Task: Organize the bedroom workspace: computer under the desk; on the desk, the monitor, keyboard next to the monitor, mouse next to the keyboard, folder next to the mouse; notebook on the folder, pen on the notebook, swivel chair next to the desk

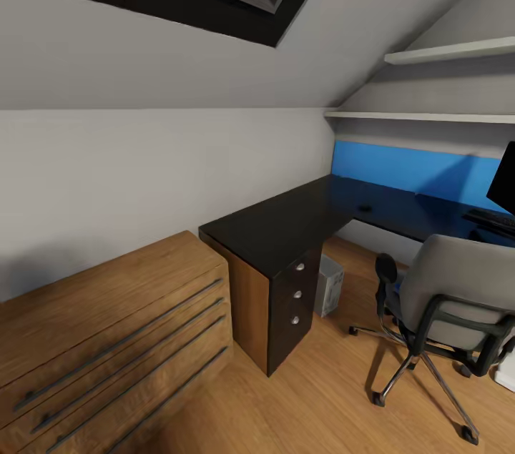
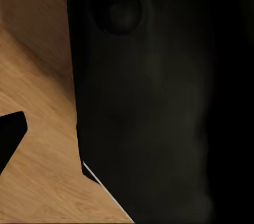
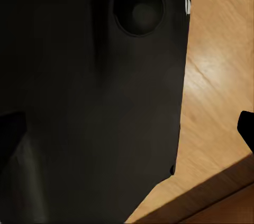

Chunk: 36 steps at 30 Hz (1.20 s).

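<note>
3 silver knobs down the dark drawers of the desk [image 1: 286, 229] in the head view, with the computer [image 1: 328, 284] on the floor beneath its top, the mouse [image 1: 364, 208] small on the black surface, the monitor [image 1: 503, 179] and keyboard [image 1: 492, 219] at the far right edge, and the swivel chair [image 1: 447, 297] just before the desk beside a wooden dresser [image 1: 107, 339]. Left wrist view: dark robot body [image 2: 159, 102] over wooden floor [image 2: 37, 129], gripper state impossible to tell. Right wrist view: much the same, again impossible to tell.
</note>
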Available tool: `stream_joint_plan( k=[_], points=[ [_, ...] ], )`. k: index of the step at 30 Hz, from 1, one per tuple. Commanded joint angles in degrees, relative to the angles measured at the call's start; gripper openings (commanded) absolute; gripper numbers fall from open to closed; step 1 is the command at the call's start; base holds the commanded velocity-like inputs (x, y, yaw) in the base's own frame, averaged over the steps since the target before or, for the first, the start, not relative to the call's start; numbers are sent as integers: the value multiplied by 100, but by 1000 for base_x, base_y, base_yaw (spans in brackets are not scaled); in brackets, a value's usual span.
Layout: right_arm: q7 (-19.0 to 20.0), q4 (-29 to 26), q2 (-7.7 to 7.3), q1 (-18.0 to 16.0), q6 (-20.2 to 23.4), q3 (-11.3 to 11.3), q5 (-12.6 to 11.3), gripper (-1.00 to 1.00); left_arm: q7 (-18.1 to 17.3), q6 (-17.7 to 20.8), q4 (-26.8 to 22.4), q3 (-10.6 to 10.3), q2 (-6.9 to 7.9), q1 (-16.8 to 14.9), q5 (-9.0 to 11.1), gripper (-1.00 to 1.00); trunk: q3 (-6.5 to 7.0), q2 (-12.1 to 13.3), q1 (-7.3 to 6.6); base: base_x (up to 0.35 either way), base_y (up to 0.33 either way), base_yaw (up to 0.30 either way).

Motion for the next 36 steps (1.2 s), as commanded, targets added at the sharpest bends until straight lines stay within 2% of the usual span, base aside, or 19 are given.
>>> stream_joint_plan(
  k=[1,6,9,15,22,30,31,33,36],
  points=[
    [-27,-33,33,-34,-33,18,33,100,-9,-33,-33,33,33,3,2,100,-3,-1,0,0,0,0],
    [-28,-129,193,-65,-194,6,32,100,1,-98,-194,-12,-76,7,-6,100,69,159,-87,0,0,0],
    [-27,-32,168,-65,-148,2,22,100,7,-2,-205,-29,-144,8,-8,100,123,279,-153,0,0,0],
    [-26,67,149,-65,23,0,18,100,9,102,-137,-35,-165,8,-9,100,231,520,-285,0,0,0],
    [-26,71,173,-64,-198,17,19,100,9,105,-132,-35,-170,8,-9,100,357,801,-439,0,0,-16],
    [-32,39,181,-67,-454,3,-2,100,9,105,-138,-5,-172,8,6,100,500,1122,-615,0,0,-242],
    [-33,10,182,-67,-2596,1,-7,100,9,105,-138,-2,-173,8,7,100,518,1162,-636,0,0,-291],
    [-35,-387,184,-68,-2656,-19,-27,100,3,101,-143,-7,-177,8,8,100,554,1242,-680,0,0,-292],
    [-35,-658,184,-66,-2666,-35,-48,100,-11,84,-162,-19,-199,8,9,100,608,1362,-746,0,0,-294]
  ],
)
